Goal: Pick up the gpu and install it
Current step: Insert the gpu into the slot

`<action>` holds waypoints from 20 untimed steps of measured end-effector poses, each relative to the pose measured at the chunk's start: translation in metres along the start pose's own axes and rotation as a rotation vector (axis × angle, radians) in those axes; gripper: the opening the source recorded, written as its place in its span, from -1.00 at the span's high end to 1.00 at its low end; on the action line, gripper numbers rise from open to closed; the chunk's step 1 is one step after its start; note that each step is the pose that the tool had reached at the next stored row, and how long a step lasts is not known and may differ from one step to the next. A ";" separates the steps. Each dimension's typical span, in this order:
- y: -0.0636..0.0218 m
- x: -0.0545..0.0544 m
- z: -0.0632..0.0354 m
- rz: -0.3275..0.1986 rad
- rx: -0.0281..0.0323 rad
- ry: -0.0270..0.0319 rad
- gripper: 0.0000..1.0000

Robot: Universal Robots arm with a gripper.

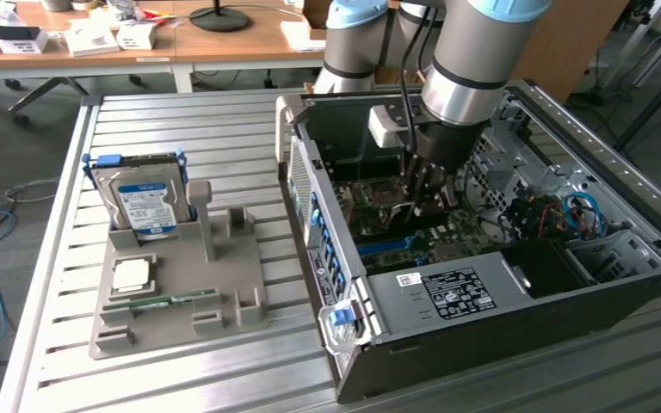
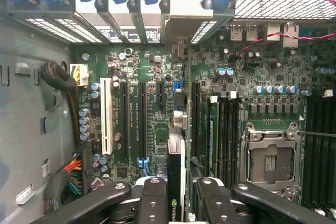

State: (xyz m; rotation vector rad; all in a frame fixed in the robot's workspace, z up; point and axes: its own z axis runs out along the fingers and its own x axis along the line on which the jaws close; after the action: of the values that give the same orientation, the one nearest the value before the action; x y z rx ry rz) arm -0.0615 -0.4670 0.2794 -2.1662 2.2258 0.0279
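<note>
My gripper (image 2: 176, 195) is shut on the gpu (image 2: 175, 161), a thin dark card seen edge-on between the black fingers (image 2: 152, 200). Its pale metal end bracket (image 2: 185, 6) lies against the case's rear slot openings. The card hangs over the green motherboard (image 2: 152, 66), in line with the long black expansion slots (image 2: 143, 119); whether it touches a slot I cannot tell. In the exterior view the gripper (image 1: 429, 194) reaches down into the open computer case (image 1: 480, 292), just above the board.
A white slot (image 2: 106, 114), memory slots (image 2: 226, 129) and the bare processor socket (image 2: 270, 161) flank the card. Cable bundles (image 2: 68, 177) lie at the case wall. Outside the case, a grey holder (image 1: 182, 288) carries a hard drive (image 1: 141, 202), a chip (image 1: 133, 275) and a memory stick (image 1: 176, 301).
</note>
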 end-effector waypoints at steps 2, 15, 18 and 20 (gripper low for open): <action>0.0000 0.001 0.0001 0.000 -0.0001 0.0001 0.47; 0.0025 0.002 0.0011 0.000 -0.0001 0.0002 0.47; 0.0028 0.002 0.0013 0.000 -0.0001 0.0002 0.47; 0.0030 0.002 0.0013 0.000 -0.0001 0.0002 0.47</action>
State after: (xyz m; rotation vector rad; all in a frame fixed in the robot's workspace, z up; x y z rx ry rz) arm -0.0646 -0.4689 0.2780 -2.1662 2.2261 0.0277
